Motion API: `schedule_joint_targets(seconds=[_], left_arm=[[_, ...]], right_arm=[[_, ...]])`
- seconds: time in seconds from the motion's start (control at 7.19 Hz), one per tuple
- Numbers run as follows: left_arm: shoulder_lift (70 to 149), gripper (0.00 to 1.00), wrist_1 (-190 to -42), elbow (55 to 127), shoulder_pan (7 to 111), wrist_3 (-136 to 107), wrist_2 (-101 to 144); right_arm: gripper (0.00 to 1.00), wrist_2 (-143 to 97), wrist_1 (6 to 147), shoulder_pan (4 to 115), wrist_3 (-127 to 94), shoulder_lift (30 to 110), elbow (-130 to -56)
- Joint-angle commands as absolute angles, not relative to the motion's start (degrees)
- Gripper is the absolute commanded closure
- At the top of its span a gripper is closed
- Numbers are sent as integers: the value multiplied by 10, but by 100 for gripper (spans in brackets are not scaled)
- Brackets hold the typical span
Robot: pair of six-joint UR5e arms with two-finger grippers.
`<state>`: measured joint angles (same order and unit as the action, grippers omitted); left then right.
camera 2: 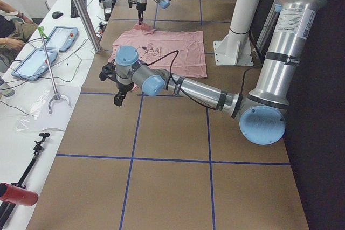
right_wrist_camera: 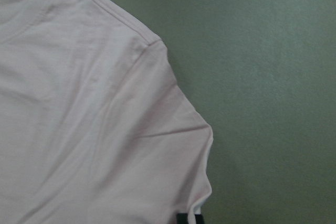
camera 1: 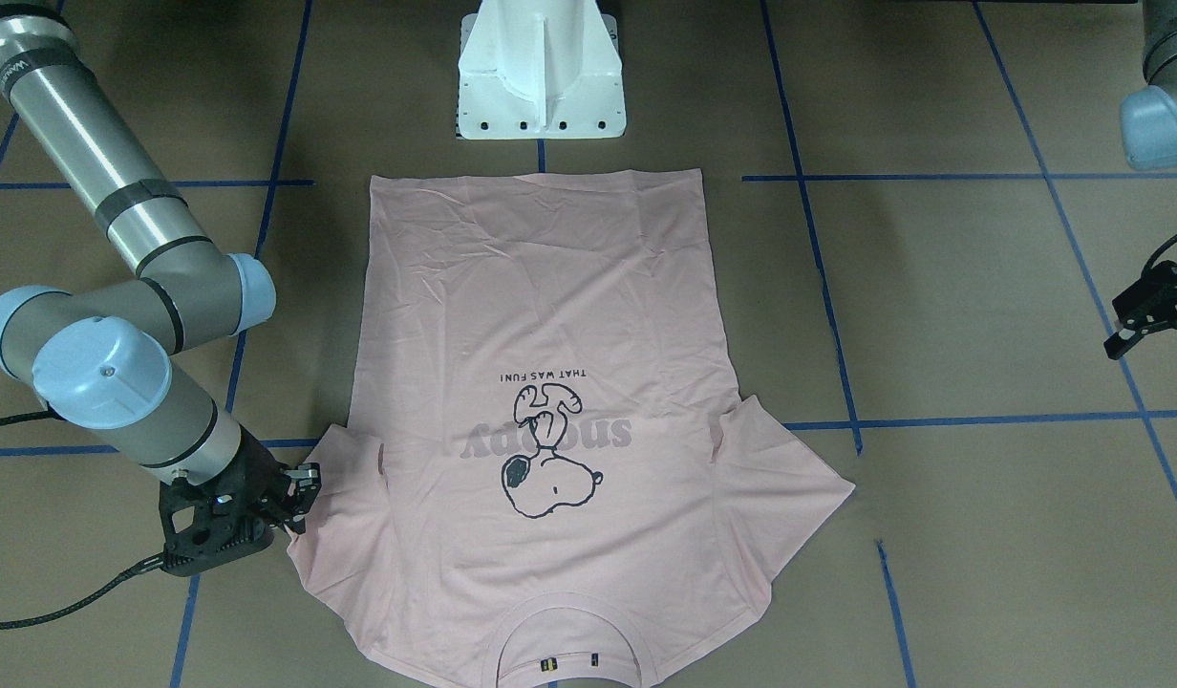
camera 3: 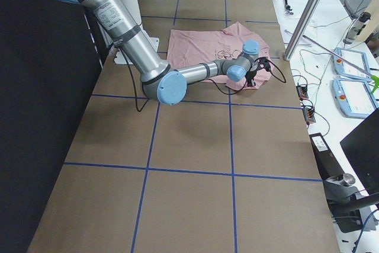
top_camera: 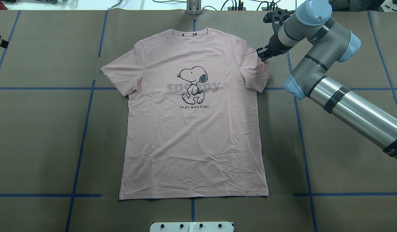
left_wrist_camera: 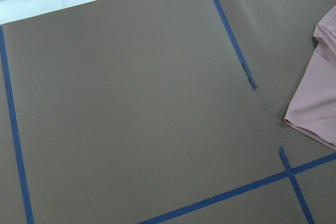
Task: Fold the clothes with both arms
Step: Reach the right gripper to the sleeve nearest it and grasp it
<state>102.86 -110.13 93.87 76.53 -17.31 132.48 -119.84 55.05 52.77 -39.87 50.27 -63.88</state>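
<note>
Overhead exterior view: a light pink T-shirt [top_camera: 192, 129] lay flat and print-up at the middle of the brown tabletop [top_camera: 40, 145], with its collar [top_camera: 192, 32] toward the top of the frame and its lower half lightly creased. The right gripper [top_camera: 261, 55] met the sleeve [top_camera: 255, 72] at upper right, apparently to begin a fold; it pinched the cloth. The left gripper [camera 1: 1119, 325], spread and empty, hung well apart beyond the opposite sleeve.
</note>
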Motion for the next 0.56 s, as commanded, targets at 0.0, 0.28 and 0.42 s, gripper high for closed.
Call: schedule_joint_targets(seconds=[0.0,0.28,0.42], left_arm=[[1028,0,-1101,938,766,-173,1325],[1028,0,-1101,935,766,-173,1325],[1028,0,-1101,934,766,-173,1325]], right_arm=[[100,-1206,550,515,-403,484,-669],[100,-1167,553,470,-436,460,-665],[100,-1143,555,461,-439,437,-642]])
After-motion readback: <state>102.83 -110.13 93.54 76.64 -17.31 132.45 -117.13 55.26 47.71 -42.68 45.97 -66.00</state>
